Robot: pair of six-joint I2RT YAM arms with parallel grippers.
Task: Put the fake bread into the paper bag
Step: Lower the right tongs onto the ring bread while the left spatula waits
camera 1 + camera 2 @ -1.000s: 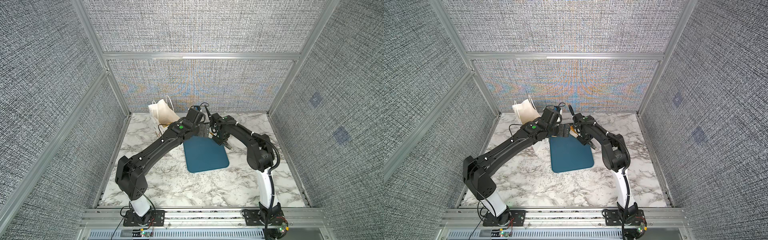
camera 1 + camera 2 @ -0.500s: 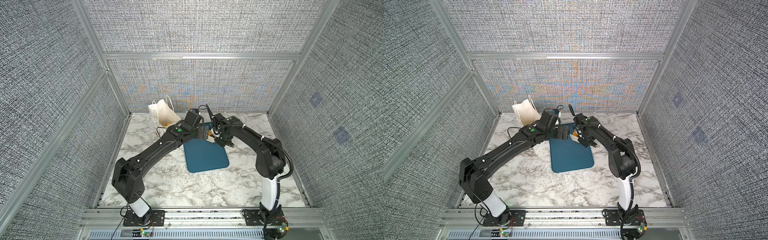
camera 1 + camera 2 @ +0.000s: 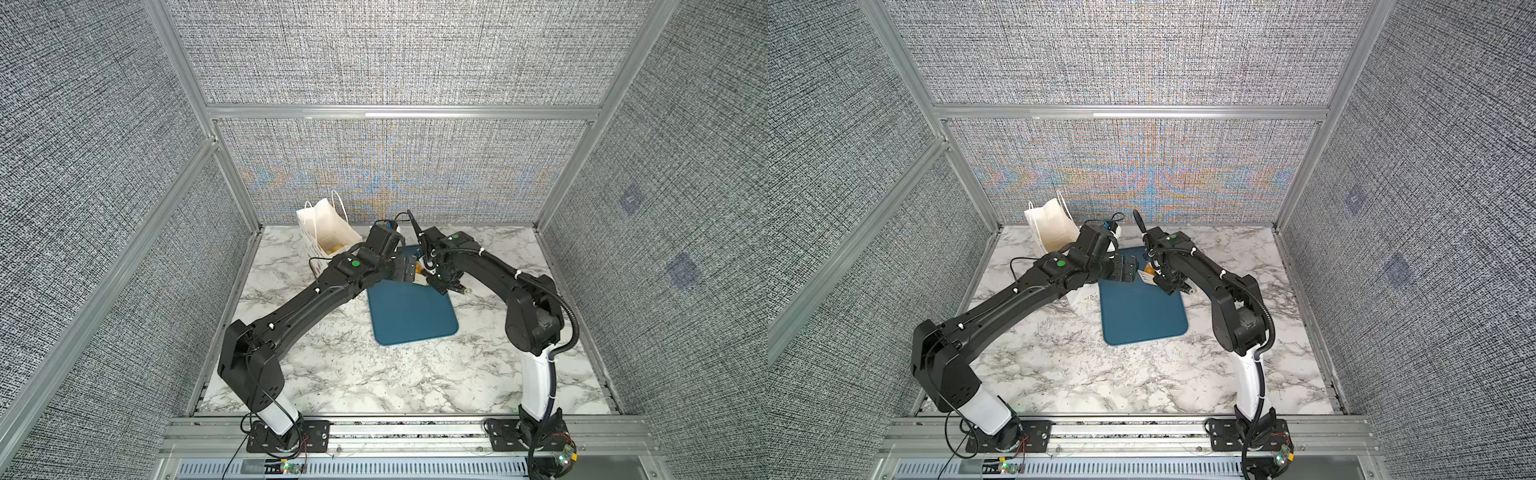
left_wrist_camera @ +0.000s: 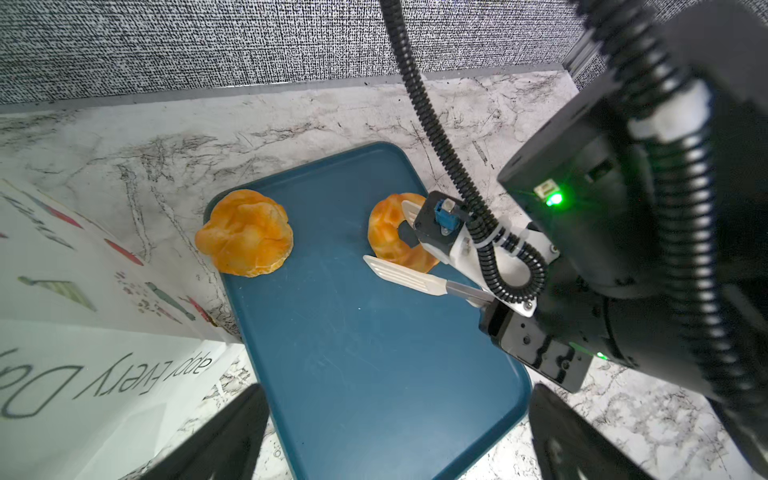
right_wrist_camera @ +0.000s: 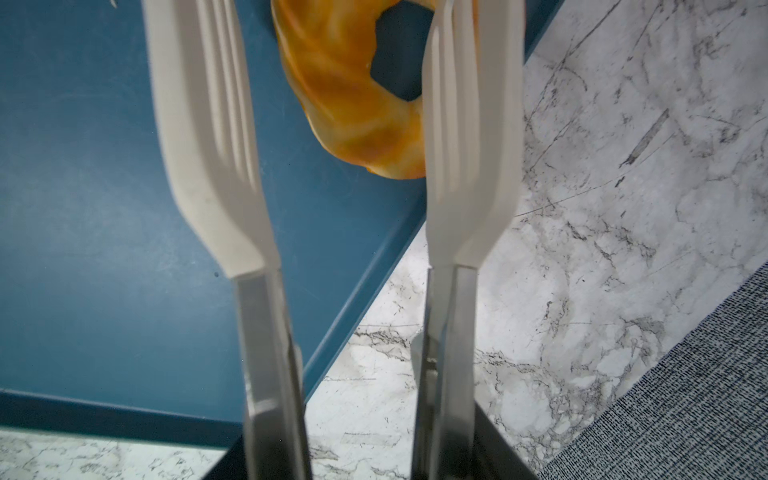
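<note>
Looking over the marble table (image 3: pixel 374 374) from the front of the cell, I see both arms reaching toward the far end of the teal tray (image 3: pixel 411 320). The right gripper (image 5: pixel 361 457) is clamped on the metal handles of the white tongs (image 4: pixel 405 276), and the tongs' two slotted blades stand apart. Between those blades lies the ring-shaped pastry (image 4: pixel 388 237), flat on the tray at its far right corner, just inside the rim. In the right wrist view one blade sits clear of the ring over bare tray; the other crosses in front of the ring's outer side; whether either blade touches it I cannot tell.

The left gripper (image 4: pixel 399 436) hangs over the left side of the tray, near the bag, with its jaws spread wide and nothing between them. A second piece of fake bread, the ridged roll (image 4: pixel 245 232), rests at the tray's far left corner, right at the rim, just beside the paper bag (image 3: pixel 322 224) and well apart from the ring.

The bag stands at the back left of the table, beside the tray; its mouth is open, its thin cord handles are up, and grey lettering and small coloured pictures show on the side facing the left wrist camera. Down inside its mouth, in a top view, a patch of golden bread (image 3: pixel 334 248) shows.
</note>
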